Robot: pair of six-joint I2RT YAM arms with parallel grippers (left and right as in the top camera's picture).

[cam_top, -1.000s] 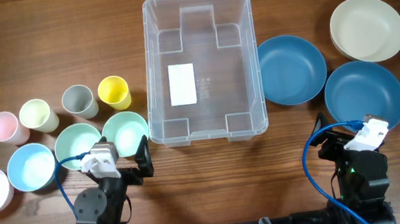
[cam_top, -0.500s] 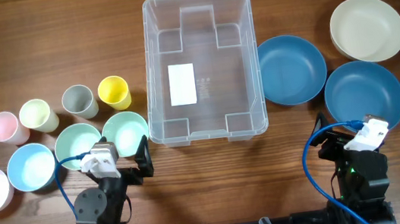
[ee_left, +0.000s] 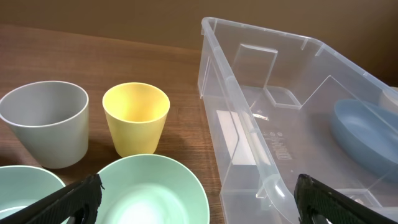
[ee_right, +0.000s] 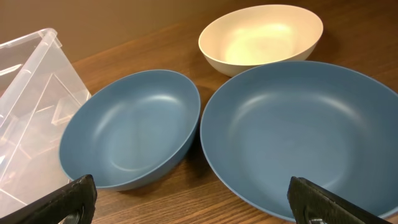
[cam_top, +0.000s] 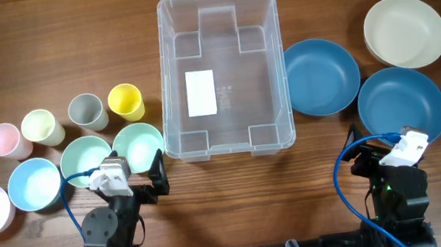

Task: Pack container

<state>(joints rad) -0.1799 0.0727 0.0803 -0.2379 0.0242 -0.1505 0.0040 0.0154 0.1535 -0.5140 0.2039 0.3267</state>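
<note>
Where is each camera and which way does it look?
Overhead: above the table, looking straight down on the container; left arm and right arm show at the bottom.
Left wrist: on the left arm, facing forward at the yellow cup and container; open left gripper tips in the bottom corners.
Right wrist: on the right arm, facing the smaller blue bowl, larger blue bowl and cream bowl; open right gripper tips likewise.
Shared: overhead and left wrist both show the container and yellow cup.
</note>
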